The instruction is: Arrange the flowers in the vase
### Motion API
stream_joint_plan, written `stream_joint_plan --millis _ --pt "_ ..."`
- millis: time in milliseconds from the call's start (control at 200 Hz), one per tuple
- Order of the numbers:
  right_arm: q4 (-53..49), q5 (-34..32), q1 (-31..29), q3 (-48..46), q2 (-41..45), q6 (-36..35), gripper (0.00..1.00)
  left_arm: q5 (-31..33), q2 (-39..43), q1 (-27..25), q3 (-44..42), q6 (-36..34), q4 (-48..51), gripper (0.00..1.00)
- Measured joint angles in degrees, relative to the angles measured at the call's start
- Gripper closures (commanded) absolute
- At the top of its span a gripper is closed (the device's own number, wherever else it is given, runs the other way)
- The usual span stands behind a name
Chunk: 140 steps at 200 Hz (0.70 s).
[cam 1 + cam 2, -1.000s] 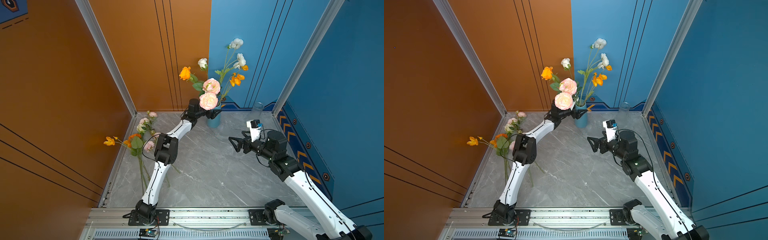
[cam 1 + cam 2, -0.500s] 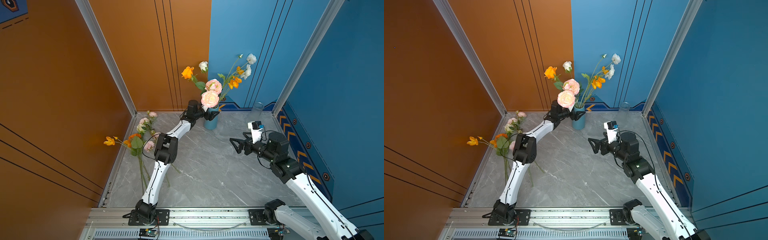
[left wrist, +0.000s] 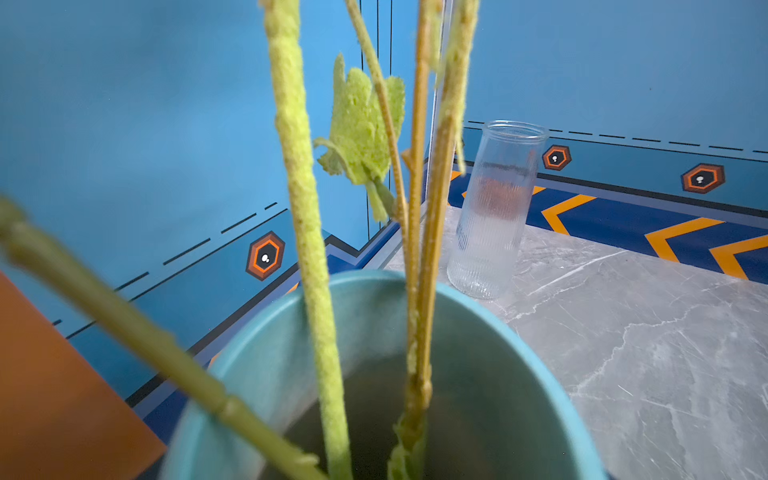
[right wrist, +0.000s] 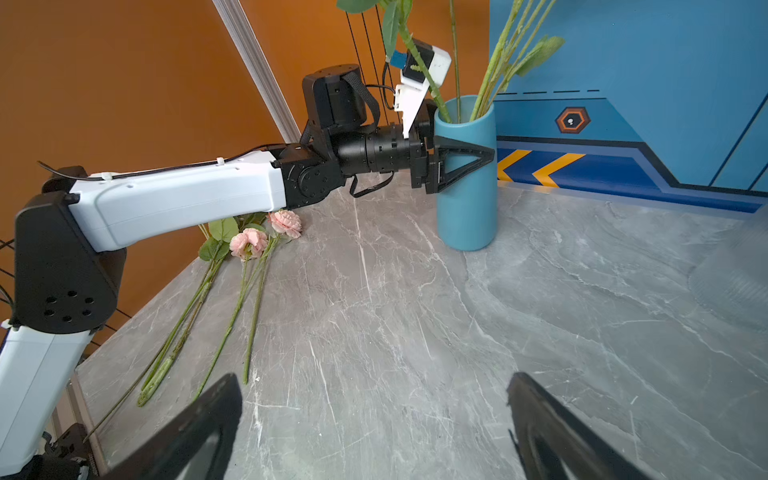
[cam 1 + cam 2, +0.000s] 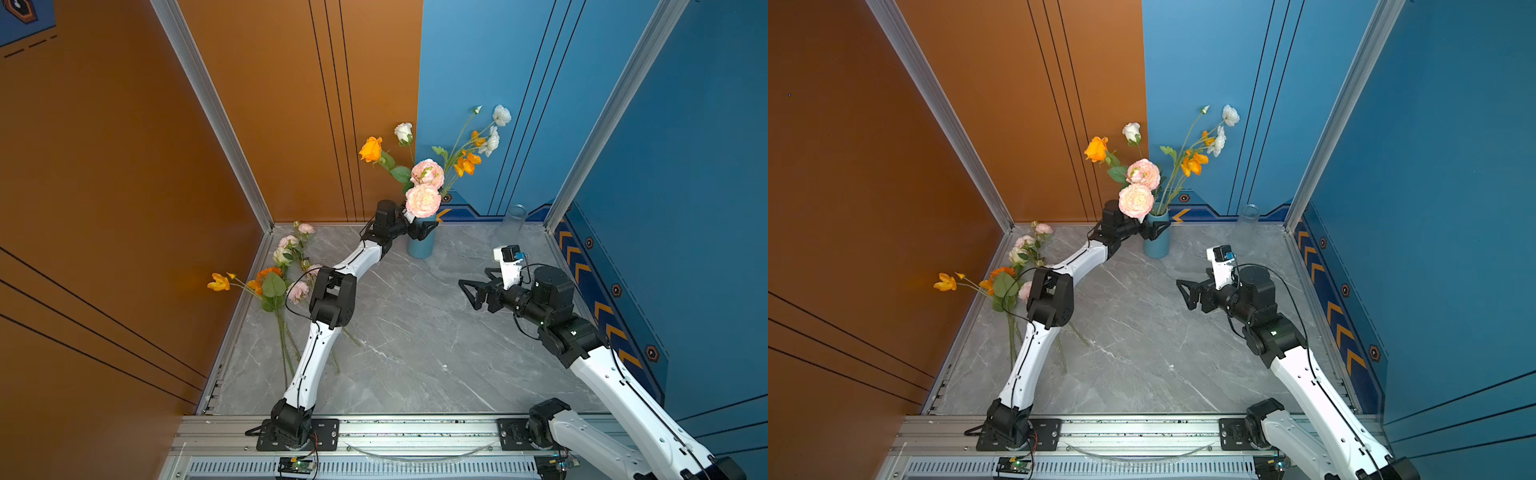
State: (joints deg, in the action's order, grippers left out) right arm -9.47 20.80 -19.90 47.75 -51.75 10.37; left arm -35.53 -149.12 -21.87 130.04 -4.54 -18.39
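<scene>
The flowers (image 5: 424, 187) already in the vase (image 5: 420, 249) stand with their long stems pointing up out of the mouth and fanning apart. Two fat pale-pink blooms sit low over the rim. An orange and a white bloom lean toward the orange wall (image 5: 291, 104), and thin sprays of white and orange lean toward the blue wall (image 5: 478, 62). My left wrist view shows fuzzy, pale-green stems (image 3: 307, 208) and one smoother stem resting slantwise on the rim.

The loose flowers (image 5: 286, 291) lie flat on the grey, marble-veined counter (image 5: 415, 353) along the orange wall, with blooms toward the back corner and stem ends toward the front rail. My left arm's elbow (image 5: 332, 297) hangs over them.

The vase is a plain, matte blue cylinder, upright near the back. My left tool (image 5: 426, 232) clasps its upper wall, one jaw on each side. My right tool (image 4: 374, 378) is spread wide with nothing in it, above bare counter and well apart from the vase. A clear ribbed glass jar (image 3: 494, 208) stands in the back right corner
</scene>
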Motion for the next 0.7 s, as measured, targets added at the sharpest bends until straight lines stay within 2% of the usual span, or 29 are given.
stream_joint_plan --millis 300,546,701 --pt "0.0 0.0 0.0 0.0 0.1 0.0 0.0 0.6 -1.5 0.2 1.0 1.8 -2.1 0.59" --pt "-0.5 0.0 0.0 0.0 0.7 0.0 0.0 1.2 -1.5 0.2 1.0 2.4 -2.3 0.43" --pt "-1.1 0.0 0.0 0.0 1.4 0.0 0.0 1.9 -1.6 0.2 1.0 2.6 -2.5 0.37"
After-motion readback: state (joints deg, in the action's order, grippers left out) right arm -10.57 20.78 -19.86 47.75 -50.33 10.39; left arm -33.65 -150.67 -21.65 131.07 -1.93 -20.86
